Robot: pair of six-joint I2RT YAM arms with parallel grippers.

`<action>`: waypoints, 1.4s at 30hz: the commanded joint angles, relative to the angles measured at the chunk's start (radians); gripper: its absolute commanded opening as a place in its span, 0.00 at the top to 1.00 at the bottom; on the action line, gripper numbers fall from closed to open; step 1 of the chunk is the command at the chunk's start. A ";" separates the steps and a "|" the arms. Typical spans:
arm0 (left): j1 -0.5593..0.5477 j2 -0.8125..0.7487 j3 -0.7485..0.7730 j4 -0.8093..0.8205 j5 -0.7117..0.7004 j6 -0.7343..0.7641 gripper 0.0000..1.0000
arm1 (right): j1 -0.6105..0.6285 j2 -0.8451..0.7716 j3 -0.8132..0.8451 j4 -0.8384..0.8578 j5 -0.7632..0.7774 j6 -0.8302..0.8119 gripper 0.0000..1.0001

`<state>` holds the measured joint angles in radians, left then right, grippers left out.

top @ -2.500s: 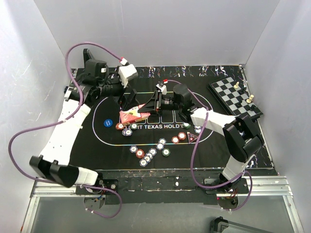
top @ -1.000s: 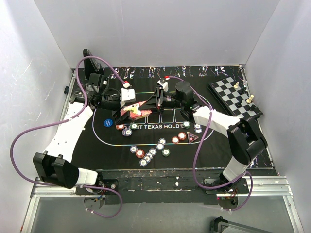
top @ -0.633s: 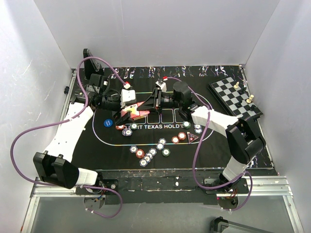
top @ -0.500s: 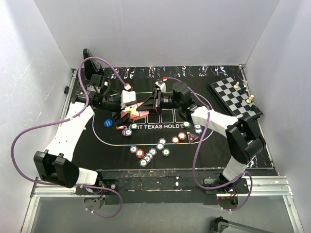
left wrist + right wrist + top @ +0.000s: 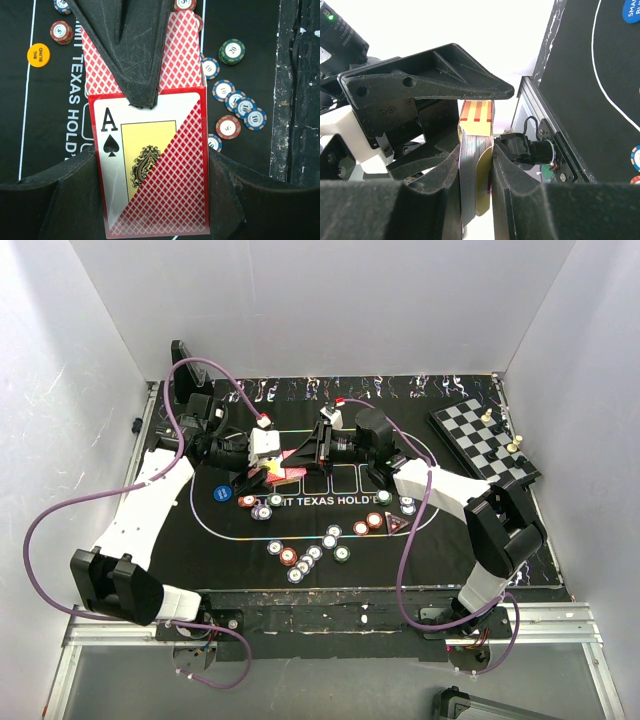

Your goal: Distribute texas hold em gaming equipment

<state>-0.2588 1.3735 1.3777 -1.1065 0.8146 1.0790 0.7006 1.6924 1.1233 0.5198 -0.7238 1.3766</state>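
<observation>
One card pack (image 5: 150,165), roughly sixteen poker chips (image 5: 342,556), one yellow button (image 5: 38,54), one triangular marker (image 5: 395,525) and one chessboard (image 5: 480,440) are counted.

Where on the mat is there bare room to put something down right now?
Bare: the mat at its near-left, between the blue disc, the near edge and the poker chips; also the far strip beside the chessboard. Crowded: the centre, around the card pack and chips.

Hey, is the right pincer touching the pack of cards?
Touching. The right wrist view shows the card pack's thin edge squeezed between both fingers of the right pincer, with no gap.
</observation>
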 commanded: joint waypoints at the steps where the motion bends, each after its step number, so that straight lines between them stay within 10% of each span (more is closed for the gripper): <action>1: -0.005 -0.050 0.011 0.027 0.026 -0.010 0.75 | 0.004 -0.026 0.023 -0.013 -0.017 -0.057 0.65; 6: -0.003 -0.099 -0.055 0.068 0.044 -0.036 0.78 | -0.009 -0.062 0.075 -0.271 -0.020 -0.239 0.28; 11: -0.003 -0.116 -0.089 0.085 0.063 -0.057 0.79 | -0.009 -0.074 0.093 -0.353 -0.020 -0.318 0.18; 42: -0.033 -0.019 -0.033 -0.042 -0.045 0.058 0.92 | -0.015 -0.025 0.159 -0.365 -0.074 -0.352 0.49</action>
<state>-0.2752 1.3548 1.2861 -1.1210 0.7734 1.1114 0.6899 1.6623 1.2198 0.1520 -0.7715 1.0420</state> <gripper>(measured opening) 0.643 0.523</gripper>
